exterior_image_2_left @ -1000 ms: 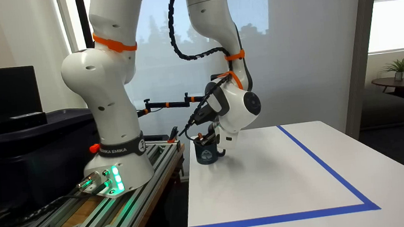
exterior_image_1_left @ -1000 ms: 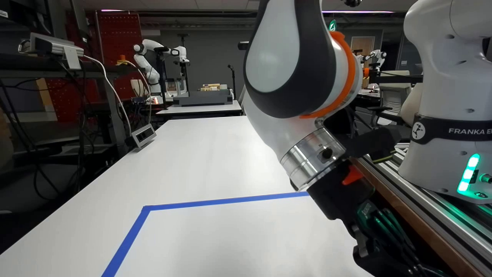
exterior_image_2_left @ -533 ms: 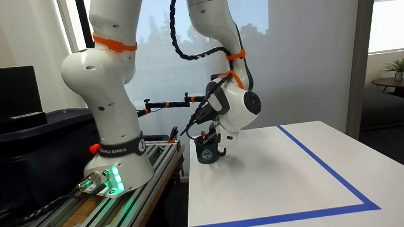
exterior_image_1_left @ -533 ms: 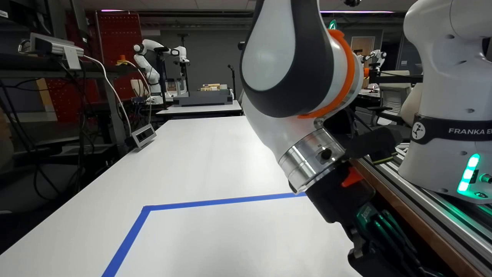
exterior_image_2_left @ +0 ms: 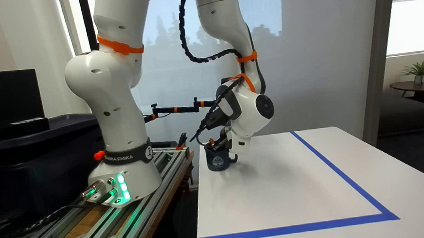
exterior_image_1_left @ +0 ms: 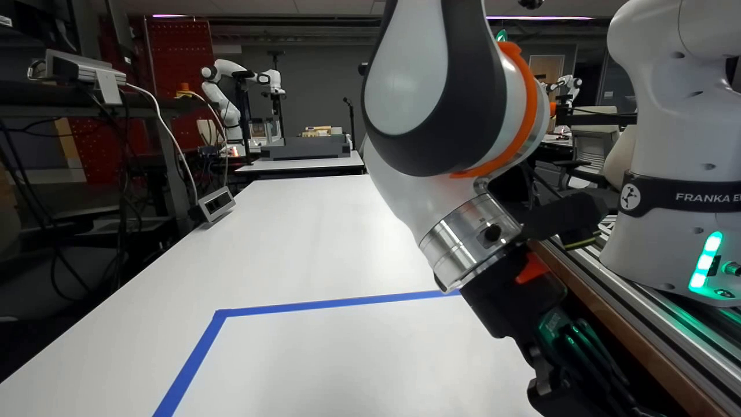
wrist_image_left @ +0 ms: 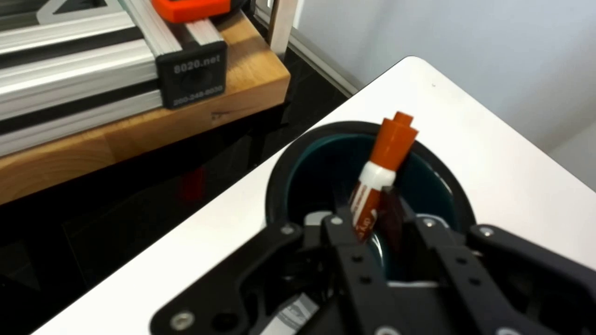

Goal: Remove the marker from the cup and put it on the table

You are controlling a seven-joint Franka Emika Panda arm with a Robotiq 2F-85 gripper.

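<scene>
Orange marker [wrist_image_left: 378, 176] leaning in the dark cup [exterior_image_2_left: 217, 162], and the pincer [wrist_image_left: 368, 203] straddles it — pinching or not, I can't tell!

"What sort of place is this?"
"It looks like a robot lab. A big white robot [exterior_image_2_left: 116, 116] stands on metal rails [wrist_image_left: 79, 70]."
"Just that one?"
"No, another robot arm [exterior_image_1_left: 222, 104] is far back, and blue tape [exterior_image_2_left: 285, 230] marks the table [exterior_image_2_left: 266, 195]."
</scene>
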